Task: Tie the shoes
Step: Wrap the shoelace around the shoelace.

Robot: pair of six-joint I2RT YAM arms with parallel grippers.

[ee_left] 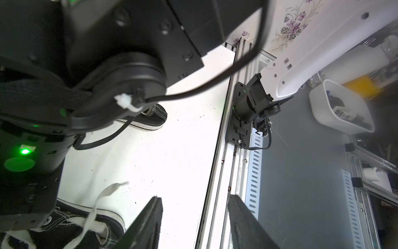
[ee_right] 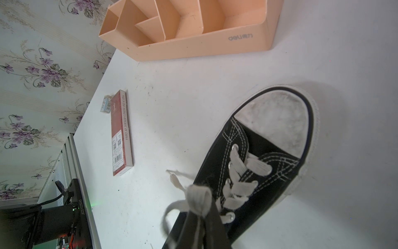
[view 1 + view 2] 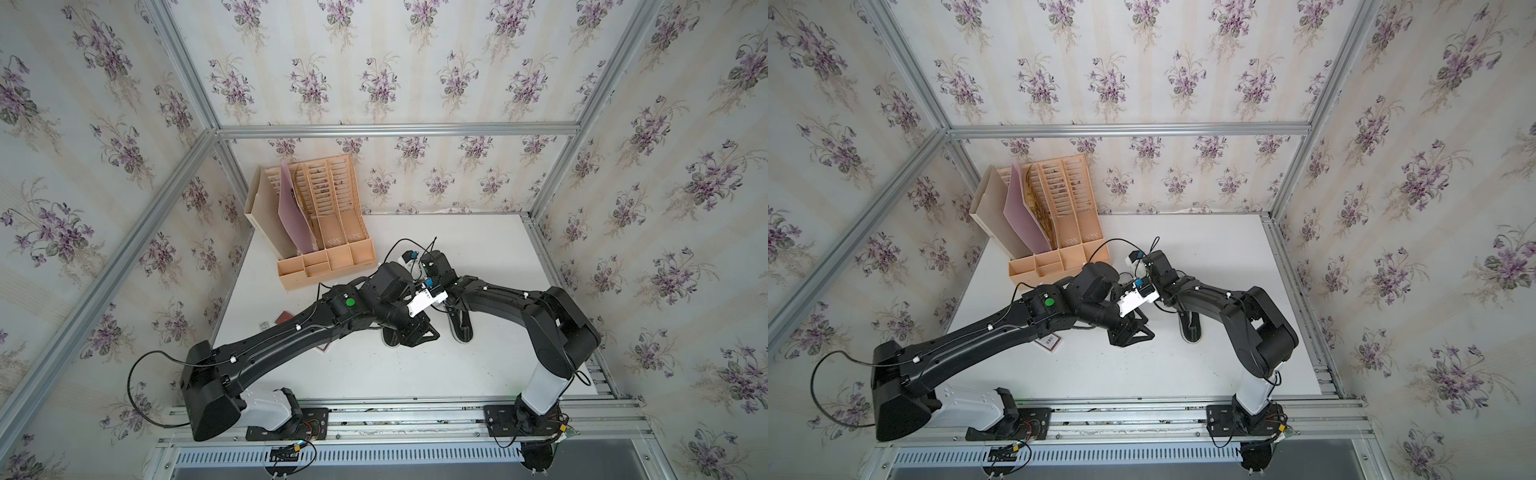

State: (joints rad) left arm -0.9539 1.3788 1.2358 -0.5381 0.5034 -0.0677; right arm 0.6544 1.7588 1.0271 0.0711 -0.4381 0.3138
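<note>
The shoes (image 3: pixel 461 328) lie side by side in the middle of the table (image 3: pixel 374 374), with their long axes running near to far and their toes toward the peach organizer (image 2: pixel 204 45). The right gripper (image 2: pixel 202 215) is pinched on a lace loop (image 2: pixel 198 197) above the left-hand shoe (image 2: pixel 258 140). The left gripper (image 1: pixel 193 222) hangs to the right of that shoe's heel end, jaws spread and empty — the loose lace strand (image 1: pixel 94 204) lies just beside one finger (image 1: pixel 148 220), not between the two. The left arm is nearer, so the catch likely falls to it.

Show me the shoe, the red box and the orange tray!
shoe (image 2: pixel 277 120), right wrist view, white toe cap.
red box (image 2: pixel 120 138), right wrist view, printed face.
orange tray (image 2: pixel 204 45), right wrist view, front wall.
</note>
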